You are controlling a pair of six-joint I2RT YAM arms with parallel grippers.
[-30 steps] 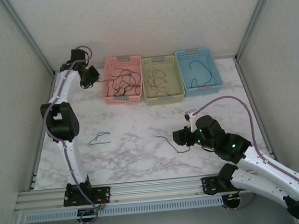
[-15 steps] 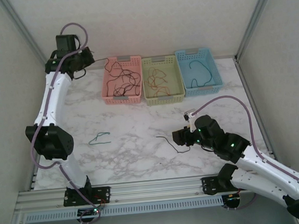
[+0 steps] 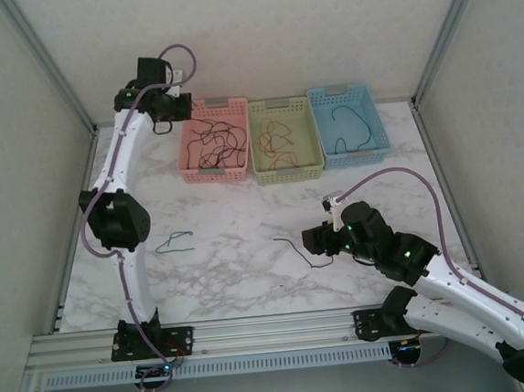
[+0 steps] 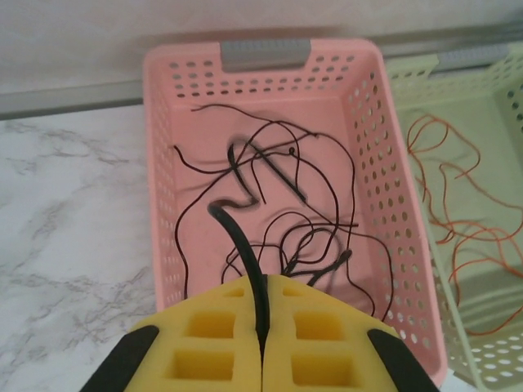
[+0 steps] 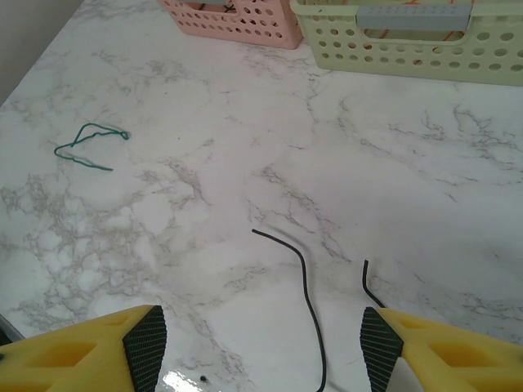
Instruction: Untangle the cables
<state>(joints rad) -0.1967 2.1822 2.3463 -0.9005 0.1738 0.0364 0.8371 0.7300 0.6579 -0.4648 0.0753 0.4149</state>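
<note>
Left gripper (image 4: 263, 331) is up at the far left of the table (image 3: 241, 276), hanging over the pink basket (image 4: 163, 171), and its yellow fingers (image 4: 212, 343) are pressed together with a black cable (image 4: 234, 235) pinched between them. That cable rises out of the grip, thick and blurred close to the wrist camera, kinks sideways, and ends over the basket.

Below it, a loose heap of thin black cables (image 4: 282, 216) sprawls across the pink basket's floor, looping and crossing one another.

Next door, the pale green basket (image 3: 287, 172) holds red and orange cables (image 3: 280, 139) in a scribbly tangle. The blue basket (image 3: 355, 158) beside it has one dark blue-green cable (image 3: 348, 126) lying in an open curve.

Out on the marble, a green cable (image 5: 86, 147) sits alone on the left, bent into a narrow folded loop, well apart from everything.

Right gripper (image 5: 261, 351) is high over the near middle of the table, fingers (image 5: 145, 343) spread wide and holding nothing. A second loose black cable (image 5: 306, 282) lies on the table just ahead of it, running in a hooked curve back between the open fingers. A short black end turns up near the right finger.
</note>
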